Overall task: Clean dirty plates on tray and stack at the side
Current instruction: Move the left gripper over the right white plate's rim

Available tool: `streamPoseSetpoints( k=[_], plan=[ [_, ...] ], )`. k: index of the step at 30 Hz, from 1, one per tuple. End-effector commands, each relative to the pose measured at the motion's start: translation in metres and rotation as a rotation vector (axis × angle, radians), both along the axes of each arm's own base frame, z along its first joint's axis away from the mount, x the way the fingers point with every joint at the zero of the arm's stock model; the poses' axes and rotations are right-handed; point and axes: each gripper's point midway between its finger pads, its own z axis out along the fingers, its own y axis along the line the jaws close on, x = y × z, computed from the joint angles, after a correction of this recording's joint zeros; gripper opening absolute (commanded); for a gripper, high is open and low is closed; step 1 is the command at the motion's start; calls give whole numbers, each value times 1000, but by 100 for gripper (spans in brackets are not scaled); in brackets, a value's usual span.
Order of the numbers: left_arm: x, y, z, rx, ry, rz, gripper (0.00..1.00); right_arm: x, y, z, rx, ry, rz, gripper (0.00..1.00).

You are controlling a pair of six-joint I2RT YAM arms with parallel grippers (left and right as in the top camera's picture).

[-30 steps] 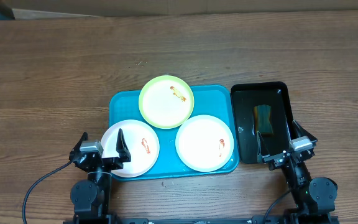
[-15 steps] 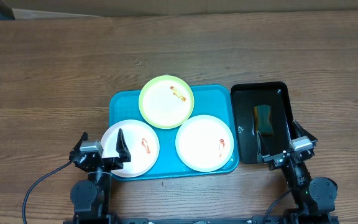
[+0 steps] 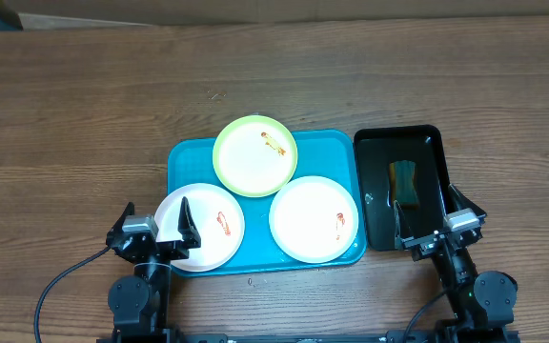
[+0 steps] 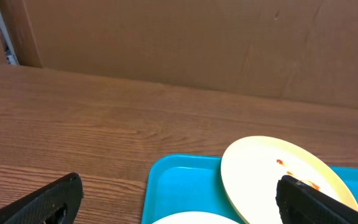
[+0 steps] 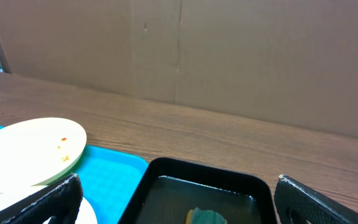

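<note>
The turquoise tray (image 3: 184, 160) lies at the table's middle with three plates on it. A yellow-green plate (image 3: 254, 155) sits at the back, leaning over the other two, with an orange smear. A white plate (image 3: 208, 229) at the front left overhangs the tray's corner, and another white plate (image 3: 308, 217) lies at the front right; both carry red smears. My left gripper (image 3: 153, 224) is open at the front left, its right finger above the left white plate. My right gripper (image 3: 435, 215) is open at the near end of the black tray. In the left wrist view the tray (image 4: 179, 180) and yellow-green plate (image 4: 272, 174) lie between the fingers.
A narrow black tray (image 3: 433, 141) holding water and a sponge (image 3: 405, 181) stands right of the turquoise tray; the sponge (image 5: 205, 217) shows in the right wrist view. A cardboard wall (image 5: 229, 56) runs behind the table. Bare wood surrounds the trays.
</note>
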Motion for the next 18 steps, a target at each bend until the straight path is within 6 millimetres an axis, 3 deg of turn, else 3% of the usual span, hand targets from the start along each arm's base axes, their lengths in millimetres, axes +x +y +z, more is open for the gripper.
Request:
streamPoseSetpoints(
  k=[1, 9, 12, 18],
  plan=[
    [0, 1, 1, 19, -8, 3, 100, 0, -1, -1, -2, -7, -1, 100],
    [-1, -16, 10, -87, -22, -86, 100, 0, -1, -1, -2, -7, -1, 100],
    [-6, -18, 28, -90, -6, -97, 100, 0, -1, -1, -2, -7, -1, 100],
    [-10, -23, 83, -87, 127, -119, 100, 0, -1, -1, -2, -7, -1, 100]
  ],
)
